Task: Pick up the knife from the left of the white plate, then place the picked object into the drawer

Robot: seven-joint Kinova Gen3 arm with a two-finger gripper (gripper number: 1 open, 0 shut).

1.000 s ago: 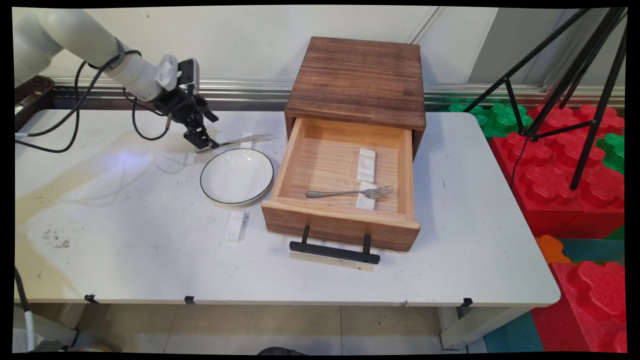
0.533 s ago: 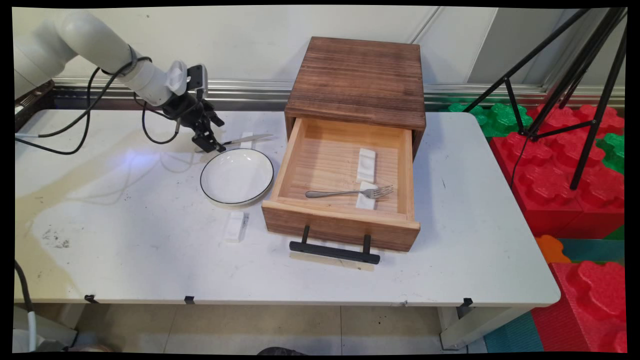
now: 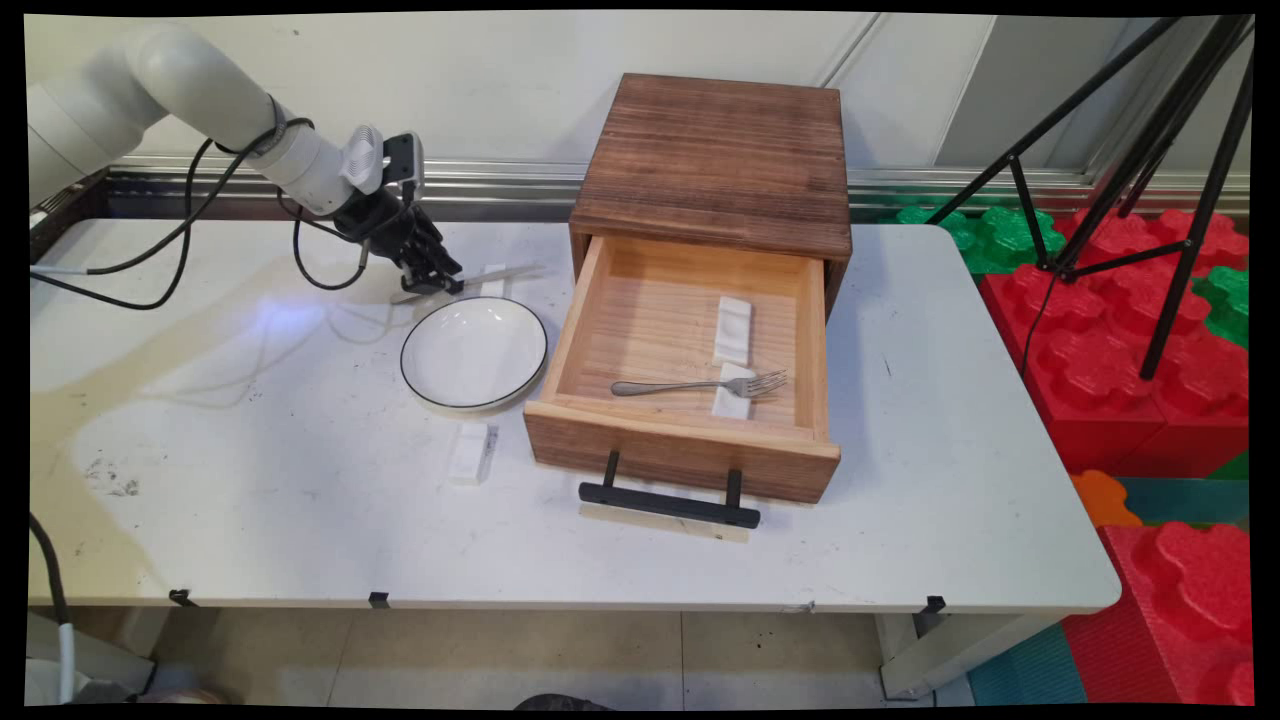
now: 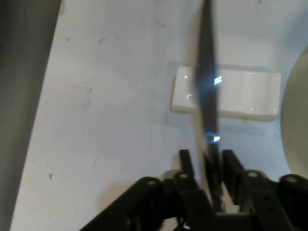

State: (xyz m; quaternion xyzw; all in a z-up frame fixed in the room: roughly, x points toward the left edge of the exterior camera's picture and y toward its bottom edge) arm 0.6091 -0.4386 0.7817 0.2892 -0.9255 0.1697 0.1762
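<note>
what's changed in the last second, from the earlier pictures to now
The gripper slid right along the knife handle, toward the white rest, and its fingers closed on the knife. The plate, fork and open drawer stayed put.

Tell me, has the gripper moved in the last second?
Yes. The gripper has shifted right along the knife toward the wooden drawer box, its fingers closing onto the handle above the white plate.

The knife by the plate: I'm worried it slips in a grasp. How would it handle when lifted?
The knife looks thin, stiff, glossy metal, so probably slippery and light. It lies across a white rest; held near one end by the gripper, it may pivot or droop between the fingers.
</note>
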